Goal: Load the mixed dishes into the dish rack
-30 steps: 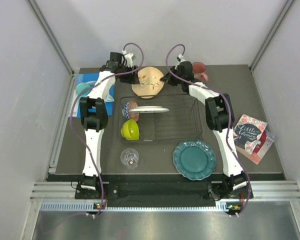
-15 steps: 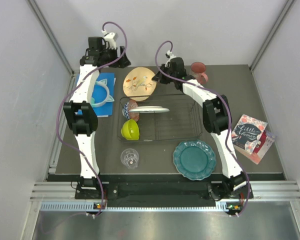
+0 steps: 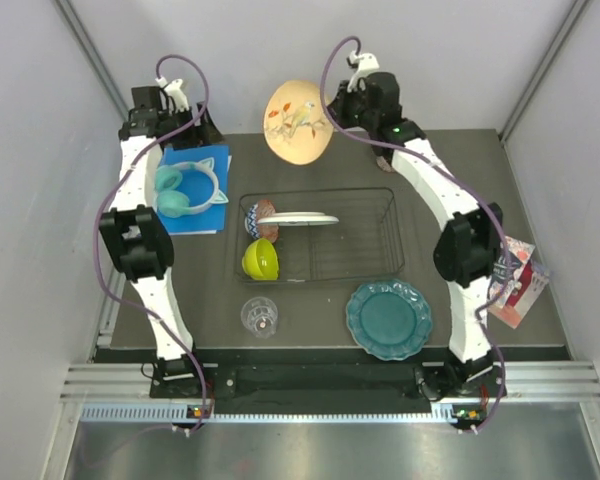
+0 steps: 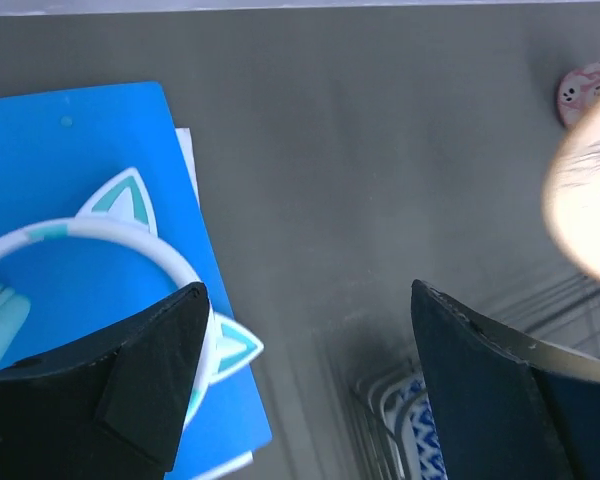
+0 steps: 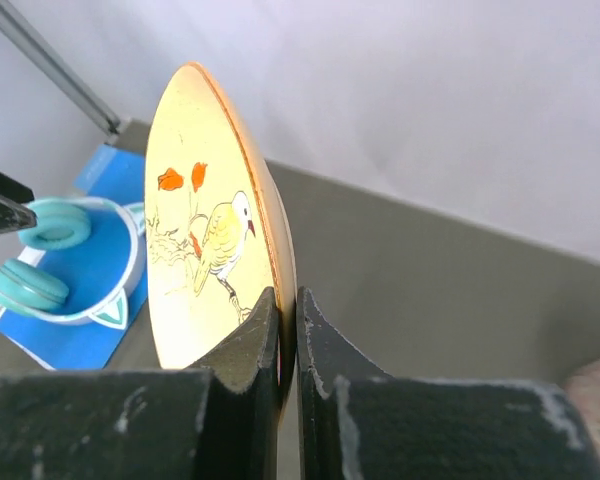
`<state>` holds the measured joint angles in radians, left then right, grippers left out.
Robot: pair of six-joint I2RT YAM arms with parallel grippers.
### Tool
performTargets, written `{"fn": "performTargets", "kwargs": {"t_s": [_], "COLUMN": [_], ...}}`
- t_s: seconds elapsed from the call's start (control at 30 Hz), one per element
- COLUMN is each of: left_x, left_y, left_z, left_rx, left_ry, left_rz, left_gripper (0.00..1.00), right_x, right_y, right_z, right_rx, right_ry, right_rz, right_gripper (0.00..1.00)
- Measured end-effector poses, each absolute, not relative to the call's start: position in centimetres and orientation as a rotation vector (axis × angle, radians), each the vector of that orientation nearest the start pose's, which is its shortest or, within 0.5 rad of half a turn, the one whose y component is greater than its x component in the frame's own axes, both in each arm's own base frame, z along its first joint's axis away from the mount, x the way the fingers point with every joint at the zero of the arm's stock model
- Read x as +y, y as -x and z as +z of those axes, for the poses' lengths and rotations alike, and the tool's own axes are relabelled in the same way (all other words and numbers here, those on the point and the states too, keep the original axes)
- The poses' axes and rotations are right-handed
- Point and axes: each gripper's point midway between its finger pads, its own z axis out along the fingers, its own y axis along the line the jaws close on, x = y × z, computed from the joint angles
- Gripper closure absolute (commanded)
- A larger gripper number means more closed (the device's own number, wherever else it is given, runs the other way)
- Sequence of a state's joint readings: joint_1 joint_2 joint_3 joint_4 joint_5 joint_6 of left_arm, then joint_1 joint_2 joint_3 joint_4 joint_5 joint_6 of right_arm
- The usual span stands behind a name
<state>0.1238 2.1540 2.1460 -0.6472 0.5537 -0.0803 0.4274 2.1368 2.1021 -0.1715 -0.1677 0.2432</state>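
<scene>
White links (image 3: 158,305), black joints (image 3: 136,243), purple cables (image 3: 101,225), black claw fingers (image 4: 150,380).

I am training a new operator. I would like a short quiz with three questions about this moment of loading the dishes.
1. True or false: the right gripper is shut on the rim of the cream floral plate, which it holds in the air.
2. Which of these dishes is outside the black thin-wire dish rack? A. lime-green bowl B. teal scalloped plate C. white plate with red shapes
3. Fill in: the jaws of the left gripper stand ___, with nothing between them.
Key: 1 true; 2 B; 3 open.
</scene>
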Motion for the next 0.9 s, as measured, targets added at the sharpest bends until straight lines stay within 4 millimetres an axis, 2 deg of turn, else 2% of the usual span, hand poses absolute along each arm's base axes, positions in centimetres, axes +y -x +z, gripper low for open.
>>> {"fn": "performTargets", "kwargs": {"t_s": [0.1,0.2,0.27,0.37,0.43,0.5,0.57,0.63,0.77,0.9], "left_x": [-2.2,-2.1,-2.1,-1.9,-1.5,-1.1,-0.8,-0.6,-0.3,-0.1], "left_y": [-55.0,-52.7,-51.2,-49.4,-48.3,-47.2,-46.4,-45.7,-44.8,-44.1], "left_z": [24.1,25.9,26.7,27.0,26.6,25.7,24.7,23.8,22.8,23.2], "left_rx": [2.170,2.160,2.157,2.167,2.185,2.213,2.242,2.267,2.297,2.293], "left_ry": [-0.077,-0.092,-0.097,-0.096,-0.087,-0.075,-0.070,-0.064,-0.067,-0.079], "left_rz": [-0.578,-0.560,-0.551,-0.534,-0.520,-0.503,-0.487,-0.472,-0.443,-0.411], "left_gripper": [0.13,0.13,0.13,0.14,0.14,0.15,0.15,0.16,0.16,0.16], "right_x": [28.4,27.0,26.5,26.2,26.2,26.3,26.2,26.2,27.2,29.5], "right_y": [-53.7,-49.2,-45.3,-38.9,-35.0,-30.8,-27.0,-24.5,-20.0,-16.7], "right_z": [35.8,41.3,44.4,48.0,49.2,49.8,49.3,48.5,45.4,41.2], "right_rx": [1.699,1.605,1.547,1.469,1.434,1.408,1.401,1.405,1.413,1.337], "right_ry": [0.336,0.383,0.424,0.492,0.537,0.582,0.639,0.686,0.829,1.018], "right_rz": [0.558,0.496,0.462,0.429,0.426,0.426,0.416,0.391,0.248,-0.014], "right_gripper": [1.00,1.00,1.00,1.00,1.00,1.00,1.00,1.00,1.00,1.00]}}
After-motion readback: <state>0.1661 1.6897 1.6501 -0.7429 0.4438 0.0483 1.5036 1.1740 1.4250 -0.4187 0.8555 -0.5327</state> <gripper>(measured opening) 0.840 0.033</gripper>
